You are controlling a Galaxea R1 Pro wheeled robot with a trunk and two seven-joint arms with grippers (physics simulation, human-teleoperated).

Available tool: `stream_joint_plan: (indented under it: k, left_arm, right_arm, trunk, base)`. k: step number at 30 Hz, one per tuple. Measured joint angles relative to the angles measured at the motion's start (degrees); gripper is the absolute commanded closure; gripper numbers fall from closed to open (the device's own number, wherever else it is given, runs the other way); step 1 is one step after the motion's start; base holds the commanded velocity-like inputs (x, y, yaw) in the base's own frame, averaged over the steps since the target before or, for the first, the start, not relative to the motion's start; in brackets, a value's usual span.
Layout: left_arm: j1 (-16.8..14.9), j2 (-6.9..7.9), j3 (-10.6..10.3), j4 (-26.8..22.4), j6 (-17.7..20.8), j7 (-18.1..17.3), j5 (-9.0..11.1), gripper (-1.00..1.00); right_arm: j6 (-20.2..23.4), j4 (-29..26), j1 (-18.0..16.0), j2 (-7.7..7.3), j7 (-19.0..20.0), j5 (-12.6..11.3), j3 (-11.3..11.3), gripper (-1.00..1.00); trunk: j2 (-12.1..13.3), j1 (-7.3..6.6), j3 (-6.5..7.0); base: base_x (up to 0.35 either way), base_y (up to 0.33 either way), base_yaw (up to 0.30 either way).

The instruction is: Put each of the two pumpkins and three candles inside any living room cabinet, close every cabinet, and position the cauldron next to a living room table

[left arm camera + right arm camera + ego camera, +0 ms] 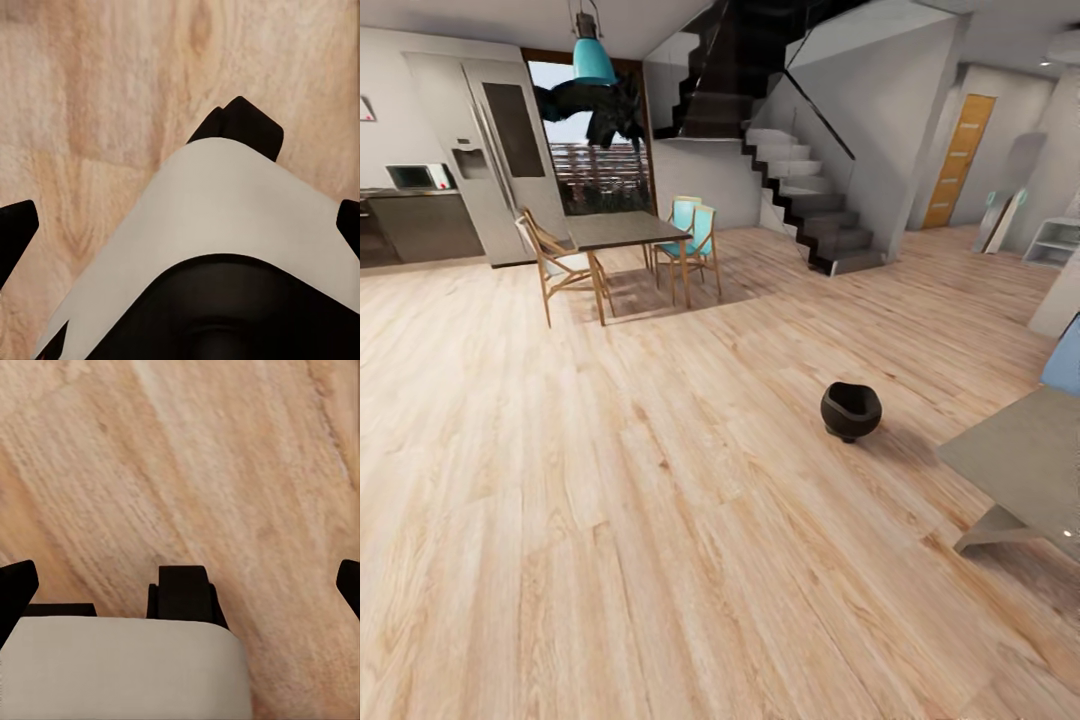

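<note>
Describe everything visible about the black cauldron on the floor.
The cauldron is a small, round, matte black pot with a bulging body and a wide open mouth, tipped toward the camera so its dark, seemingly empty inside shows. It rests alone on the light wood plank floor, casting a soft shadow. It sits apart from the grey low table, with bare floor between them. Nothing else touches it.
</note>
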Motion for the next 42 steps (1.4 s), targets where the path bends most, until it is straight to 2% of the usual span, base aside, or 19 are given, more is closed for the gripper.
stream_joint_plan:
  k: [7, 18, 42]
  left_arm:
    - [0.0, 0.00, 0.0, 0.0, 0.0, 0.0, 0.0, -1.00]
    - [0.0, -0.03, 0.0, 0.0, 0.0, 0.0, -0.1, -1.00]
    - [0.0, -0.01, 0.0, 0.0, 0.0, 0.0, -0.1, -1.00]
  right_arm:
    - [0.0, 0.0, 0.0, 0.05, 0.0, 0.1, 0.0, -1.00]
    - [-0.3, 0.1, 0.0, -0.06, 0.3, 0.9, 0.4, -1.00]
    - [-0.5, 0.1, 0.0, 0.03, 0.3, 0.8, 0.4, -1.00]
  trunk:
    - [0.0, -0.03, 0.00]
    - [0.0, -0.03, 0.00]
    - [0.0, -0.04, 0.00]
  base:
    - [0.180, 0.000, -0.008]
    - [0.321, 0.000, 0.000]
    - [0.329, 0.000, 0.000]
